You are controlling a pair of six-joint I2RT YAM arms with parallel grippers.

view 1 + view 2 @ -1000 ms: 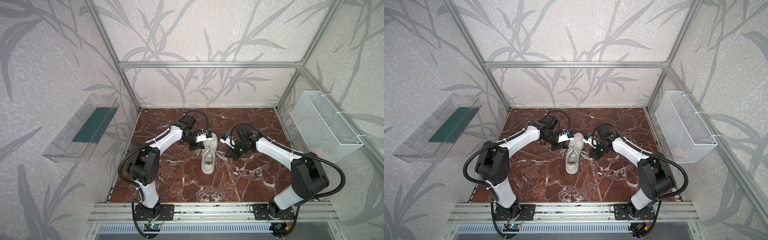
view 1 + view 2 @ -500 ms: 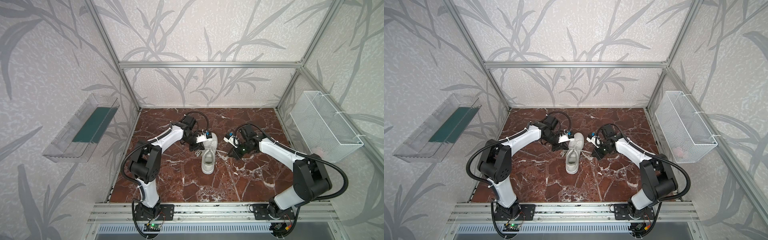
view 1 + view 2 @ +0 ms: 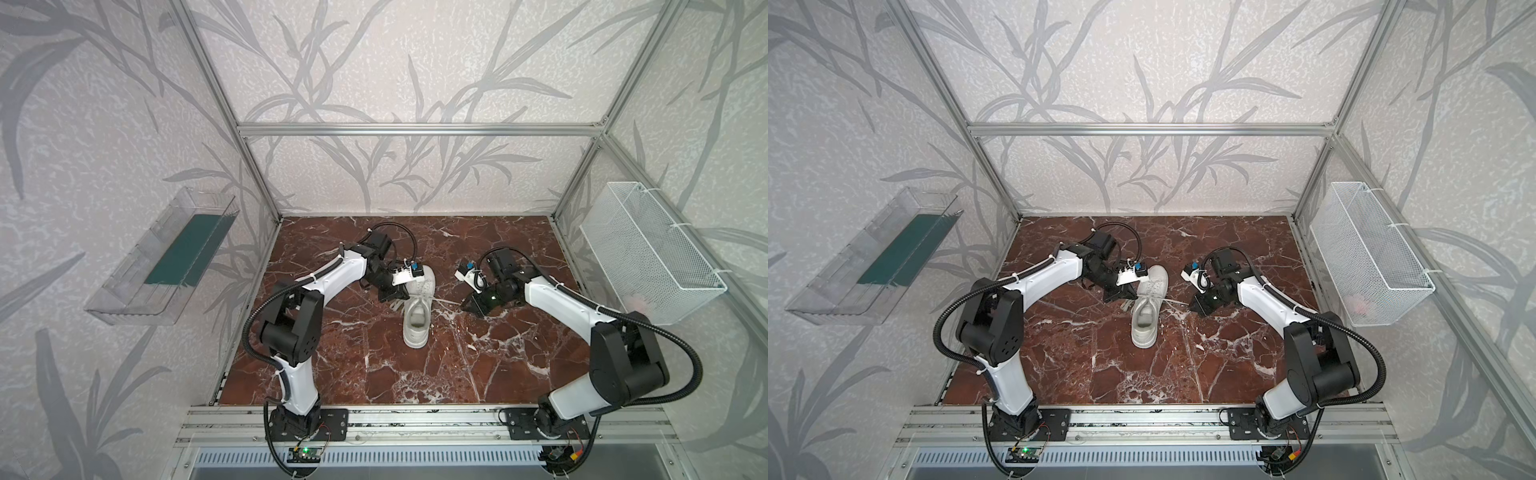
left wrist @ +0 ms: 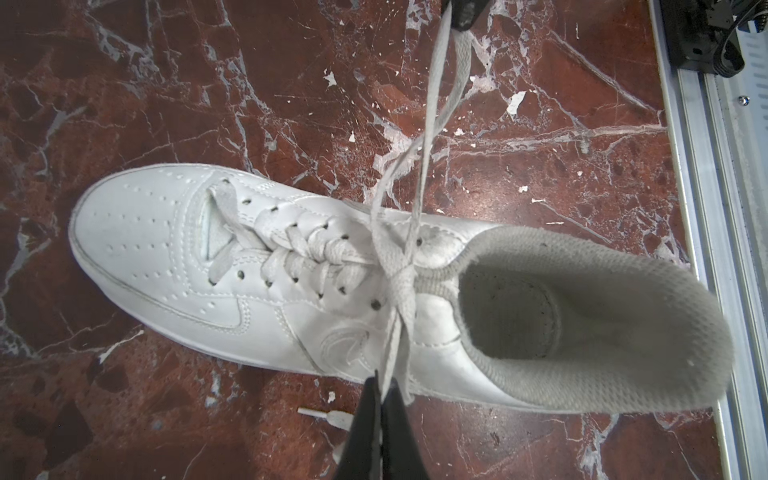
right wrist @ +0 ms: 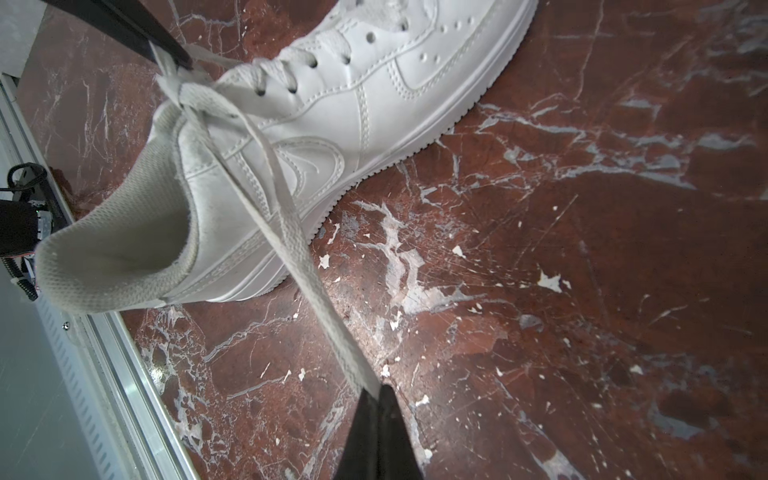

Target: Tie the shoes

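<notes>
White shoe point(image 4: 158, 249) on table point(image 4: 166, 83), left hand point(image 4: 383, 388) clenched on one lace point(image 4: 400, 320), right hand point(image 5: 376, 395) clenched on the other lace point(image 5: 291, 232), both taut from the knot point(image 4: 401, 270).

This is a robot test cell in a lab. An aluminium frame point(image 3: 415, 129) boxes in a red marble-patterned tabletop point(image 3: 374, 374), with leaf-print panels point(image 3: 374, 62) rising behind it and on both sides. The left arm point(image 3: 332, 282) and right arm point(image 3: 561, 305) are bolted to a metal rail point(image 3: 415, 422) along its near edge. A clear plastic bin point(image 3: 166, 257) hangs left of the tabletop and a wire basket point(image 3: 648, 257) hangs right of it.
</notes>
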